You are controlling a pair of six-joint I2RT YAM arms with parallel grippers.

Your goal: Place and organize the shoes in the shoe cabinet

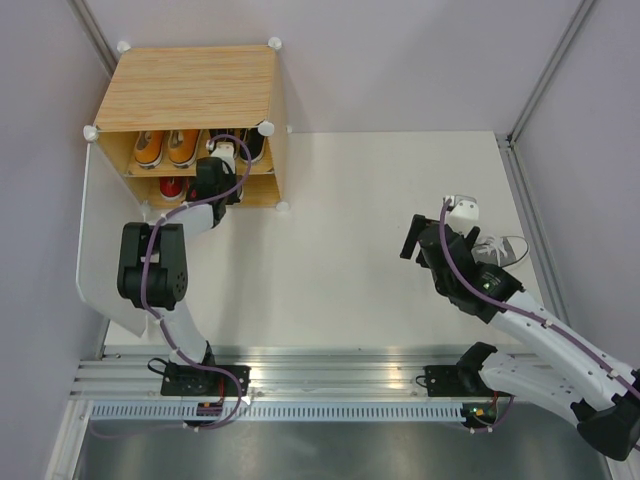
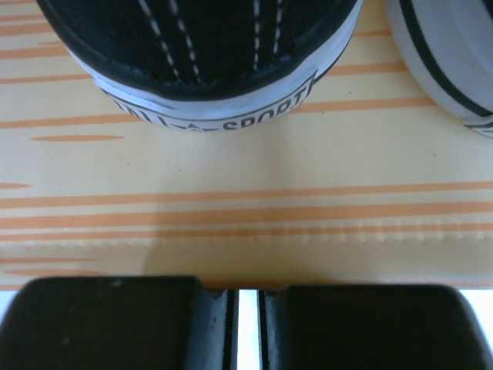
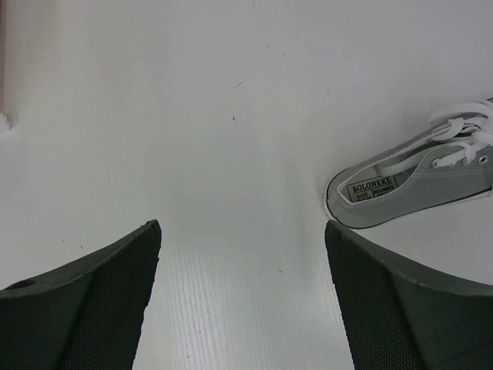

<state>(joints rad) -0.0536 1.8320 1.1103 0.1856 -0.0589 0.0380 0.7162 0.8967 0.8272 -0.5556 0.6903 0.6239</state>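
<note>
My left claw (image 2: 248,324), pinched shut inside the shoe cabinet (image 1: 190,85), nearly touches the black sneaker (image 2: 208,46); any nudge could skew it. My right claw (image 3: 243,301) gapes wide.

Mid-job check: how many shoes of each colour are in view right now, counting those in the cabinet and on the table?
Orange shoes: 2
Black shoes: 2
Red shoes: 2
Grey shoe: 1
Total: 7 in view; others may be hidden.
</note>
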